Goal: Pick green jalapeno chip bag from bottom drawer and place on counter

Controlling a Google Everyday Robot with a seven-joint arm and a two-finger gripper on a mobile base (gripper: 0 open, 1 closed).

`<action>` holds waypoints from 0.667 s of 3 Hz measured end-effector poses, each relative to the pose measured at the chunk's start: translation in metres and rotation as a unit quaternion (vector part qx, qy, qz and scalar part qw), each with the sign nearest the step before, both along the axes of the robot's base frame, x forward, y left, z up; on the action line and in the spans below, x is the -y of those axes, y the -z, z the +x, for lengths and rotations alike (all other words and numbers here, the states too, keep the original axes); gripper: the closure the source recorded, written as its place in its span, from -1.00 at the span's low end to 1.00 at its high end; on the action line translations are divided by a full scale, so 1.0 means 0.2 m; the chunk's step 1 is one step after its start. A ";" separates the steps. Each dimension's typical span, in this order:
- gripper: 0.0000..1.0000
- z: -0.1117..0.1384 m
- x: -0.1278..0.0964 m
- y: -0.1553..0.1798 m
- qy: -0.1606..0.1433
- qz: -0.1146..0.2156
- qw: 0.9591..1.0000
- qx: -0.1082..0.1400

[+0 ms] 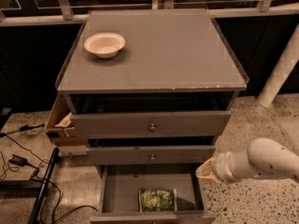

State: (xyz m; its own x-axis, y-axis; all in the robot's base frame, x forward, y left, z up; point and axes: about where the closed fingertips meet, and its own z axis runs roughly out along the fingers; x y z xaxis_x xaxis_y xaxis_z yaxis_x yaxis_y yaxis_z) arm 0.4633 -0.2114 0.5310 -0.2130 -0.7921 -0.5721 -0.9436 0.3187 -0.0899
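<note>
The green jalapeno chip bag [158, 199] lies flat on the floor of the open bottom drawer [120, 190], near its front edge and a little right of the middle. My gripper [205, 171] is at the end of the white arm, at the drawer's right side, above and to the right of the bag and apart from it. The counter [159, 55] is the broad grey top of the cabinet.
A white bowl [104, 44] sits on the counter's back left. The two upper drawers with knobs [152, 127] stick out slightly. A cardboard box [58, 120] is at the cabinet's left, cables [18, 160] lie on the floor, and a white post [280, 73] stands at the right.
</note>
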 end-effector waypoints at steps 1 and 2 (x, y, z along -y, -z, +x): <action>1.00 0.11 0.07 0.29 0.009 0.041 0.999 0.001; 1.00 0.05 0.05 0.75 0.018 0.100 0.993 -0.057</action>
State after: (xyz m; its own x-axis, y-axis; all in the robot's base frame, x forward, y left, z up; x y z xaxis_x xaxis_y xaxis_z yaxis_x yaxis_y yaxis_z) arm 0.4731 -0.2221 0.3819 -0.3116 -0.6550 -0.6884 -0.9314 0.3540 0.0848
